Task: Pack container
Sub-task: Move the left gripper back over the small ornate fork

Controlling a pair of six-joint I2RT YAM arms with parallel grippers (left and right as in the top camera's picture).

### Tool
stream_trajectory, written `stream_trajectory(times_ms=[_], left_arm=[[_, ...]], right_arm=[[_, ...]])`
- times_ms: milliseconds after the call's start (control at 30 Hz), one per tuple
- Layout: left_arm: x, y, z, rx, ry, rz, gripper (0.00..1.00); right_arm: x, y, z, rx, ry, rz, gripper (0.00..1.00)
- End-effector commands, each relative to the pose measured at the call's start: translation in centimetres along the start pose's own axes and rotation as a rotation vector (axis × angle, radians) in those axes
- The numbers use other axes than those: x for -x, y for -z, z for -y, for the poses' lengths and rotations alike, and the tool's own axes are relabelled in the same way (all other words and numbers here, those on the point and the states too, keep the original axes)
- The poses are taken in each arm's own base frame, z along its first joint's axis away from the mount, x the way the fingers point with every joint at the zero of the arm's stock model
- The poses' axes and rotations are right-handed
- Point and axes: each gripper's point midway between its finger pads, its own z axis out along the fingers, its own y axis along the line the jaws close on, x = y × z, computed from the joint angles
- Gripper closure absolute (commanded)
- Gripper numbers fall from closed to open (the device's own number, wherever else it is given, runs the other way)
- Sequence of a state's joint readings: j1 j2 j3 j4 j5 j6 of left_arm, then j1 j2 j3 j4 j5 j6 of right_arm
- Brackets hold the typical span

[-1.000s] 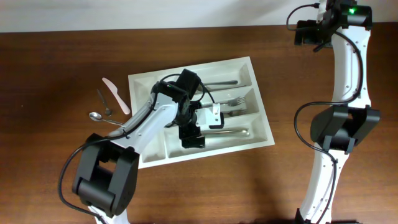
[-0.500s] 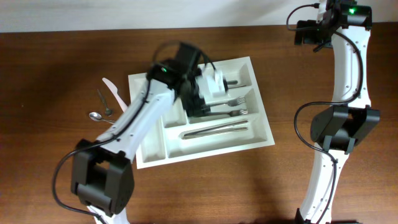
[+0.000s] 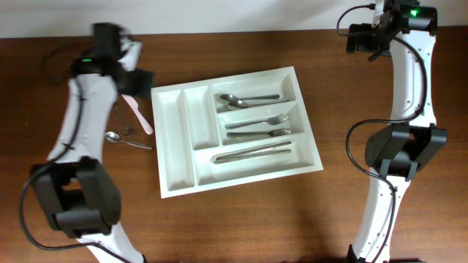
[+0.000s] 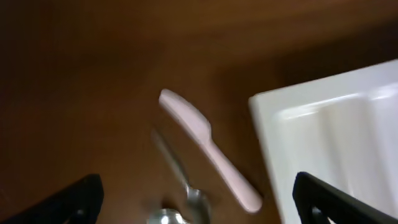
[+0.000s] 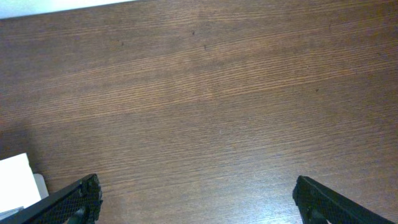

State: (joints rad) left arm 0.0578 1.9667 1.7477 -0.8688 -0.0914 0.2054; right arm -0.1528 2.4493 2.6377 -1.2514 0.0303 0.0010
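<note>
On the dark wooden table [image 3: 241,226], white container [image 3: 170,142].

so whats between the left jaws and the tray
A pink plastic utensil lies beside the rim of the container; the left wrist view shows it, overhead too.

tray [image 3: 175,139] 1 | forks [image 3: 256,120] 2 | pink knife [image 3: 139,115] 1 | loose metal utensils [image 3: 112,136] 2
</note>
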Motion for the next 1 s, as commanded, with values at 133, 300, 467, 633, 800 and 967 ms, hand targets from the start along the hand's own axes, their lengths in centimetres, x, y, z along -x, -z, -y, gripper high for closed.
stream_trajectory(times_ms=[133,300,467,633,800,967], left_arm=[[-1.6,-1.0,-0.8,-0.254,0.274,-0.029,0.01],[-3.0,-3.5,-1.6,-0.219,0.334,-0.092,0.01],[-6.4,-8.3,-2.2,-0.089,0.539,-0.245,0.01],[-8.3,-10.9,-1.3,-0.079,0.626,-0.324,0.01],[-8.7,-11.4,-1.2,-0.075,0.628,-0.336,0.01],[-8.8,-11.5,-1.4,-0.061,0.625,-0.339,0.00]], right_arm=[[0.6,0.7,0.2,-0.015,-0.007,0.023,0.01],[0.6,0.7,0.2,-0.015,-0.007,0.023,0.01],[0.6,0.7,0.2,-0.015,-0.007,0.023,0.01],[0.6,0.7,0.2,-0.015,-0.007,0.023,0.01],[0.6,0.7,0.2,-0.015,-0.007,0.023,0.01],[0.6,0.7,0.2,-0.015,-0.007,0.023,0.01]])
